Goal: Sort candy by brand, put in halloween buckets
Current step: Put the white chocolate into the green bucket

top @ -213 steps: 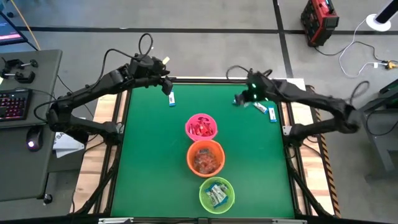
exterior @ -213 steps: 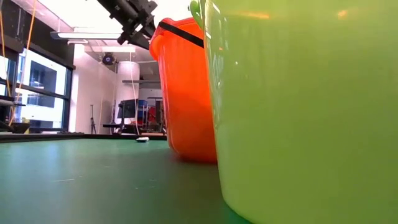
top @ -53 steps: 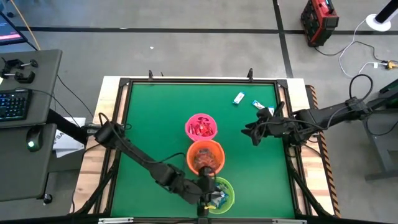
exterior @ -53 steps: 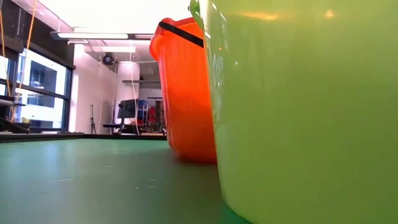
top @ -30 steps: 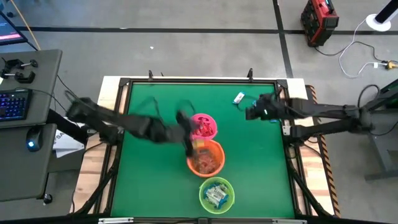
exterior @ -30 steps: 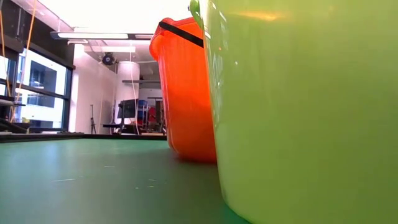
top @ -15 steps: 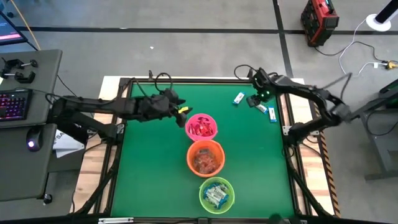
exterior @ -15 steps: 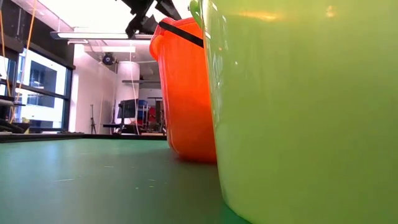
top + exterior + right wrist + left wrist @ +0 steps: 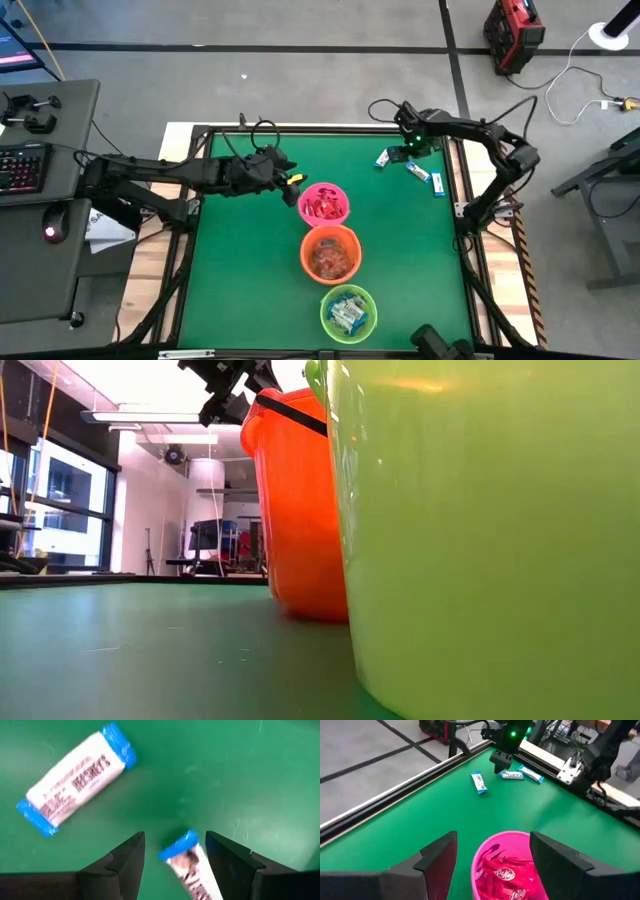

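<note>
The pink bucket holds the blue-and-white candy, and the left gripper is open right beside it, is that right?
Not quite. The pink bucket holds red-wrapped candy, as the left wrist view shows; the blue-and-white pieces sit in the green bucket in the high view. The rest stands: the left gripper is open right beside the pink bucket.

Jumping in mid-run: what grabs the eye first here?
Three buckets in a row mid-table: pink bucket, orange bucket, green bucket, each holding candy. The right end effector hangs open over a blue-and-white bar near the far right corner; the left end effector, open, hovers at the pink bucket.
</note>
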You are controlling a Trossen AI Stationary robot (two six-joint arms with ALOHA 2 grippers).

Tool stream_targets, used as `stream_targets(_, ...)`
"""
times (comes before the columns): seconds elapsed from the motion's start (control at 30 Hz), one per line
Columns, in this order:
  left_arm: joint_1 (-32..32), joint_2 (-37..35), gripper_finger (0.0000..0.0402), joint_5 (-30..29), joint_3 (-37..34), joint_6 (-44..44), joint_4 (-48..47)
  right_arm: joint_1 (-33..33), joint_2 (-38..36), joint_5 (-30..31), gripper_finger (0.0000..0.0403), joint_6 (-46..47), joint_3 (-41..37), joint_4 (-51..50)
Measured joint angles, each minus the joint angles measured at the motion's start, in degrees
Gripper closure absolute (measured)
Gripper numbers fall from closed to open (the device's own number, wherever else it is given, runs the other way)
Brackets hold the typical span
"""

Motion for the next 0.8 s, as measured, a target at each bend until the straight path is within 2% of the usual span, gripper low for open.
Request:
stream_targets(0.3, 0.0, 0.0, 0.0163, 2.82, 0.0, 4.8, -0.43, 2.49, 0.27, 3.32, 0.0203, 9.68, 0.17, -1.49)
stream_targets(0.63, 0.0, 0.0, 0.0163, 9.36, 0.01, 4.94, -1.95, 5.96, 0.32, 10.89, 0.0203, 22.26, 0.14, -2.42)
stream_targets(0.8, 0.0, 0.0, 0.0163, 11.18, 0.0, 4.97, -1.97, 7.46, 0.55, 11.53, 0.0203, 25.95, 0.14, -2.25)
